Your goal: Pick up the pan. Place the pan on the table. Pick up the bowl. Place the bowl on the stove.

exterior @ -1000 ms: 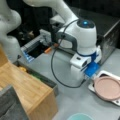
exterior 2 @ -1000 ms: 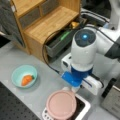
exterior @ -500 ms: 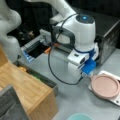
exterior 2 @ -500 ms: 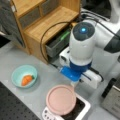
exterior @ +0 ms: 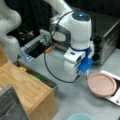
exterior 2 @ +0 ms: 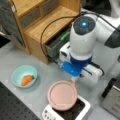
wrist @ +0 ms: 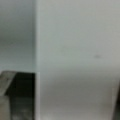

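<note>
We see the pink pan (exterior 2: pixel 62 95) over the stove (exterior 2: pixel 80 111); the gripper (exterior 2: pixel 75 78) sits low at its rim, fingers closed on the handle.

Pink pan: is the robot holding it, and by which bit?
Yes, by the handle. The gripper sits low at the pan edge, beside the stove, with its jaws closed on the handle.

The pan (exterior 2: pixel 62 95) was dusty pink, the bowl (exterior 2: pixel 24 75) pale teal, the stove (exterior 2: pixel 76 111) white-rimmed with black centre, and the surface (exterior 2: pixel 15 57) light grey.
</note>
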Motion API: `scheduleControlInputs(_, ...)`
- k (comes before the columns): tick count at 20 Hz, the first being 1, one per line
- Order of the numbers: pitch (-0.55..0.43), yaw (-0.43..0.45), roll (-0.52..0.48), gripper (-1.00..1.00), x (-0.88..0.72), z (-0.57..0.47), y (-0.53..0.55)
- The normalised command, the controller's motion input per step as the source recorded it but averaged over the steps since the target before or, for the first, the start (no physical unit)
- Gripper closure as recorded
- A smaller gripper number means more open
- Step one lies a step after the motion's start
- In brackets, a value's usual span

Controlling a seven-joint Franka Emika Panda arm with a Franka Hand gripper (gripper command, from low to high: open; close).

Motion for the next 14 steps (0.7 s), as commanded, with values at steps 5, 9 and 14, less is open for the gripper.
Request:
scheduleControlInputs(5, -0.083, 0.122, 0.025, 1.0, -0.3, 0.12, -0.25)
scheduleControlInputs(9, -0.085, 0.06, 0.053, 1.0, -0.41, 0.06, -0.23)
scheduleControlInputs(14, -0.095, 0.024, 0.093, 1.0, -0.62, 0.0, -0.12)
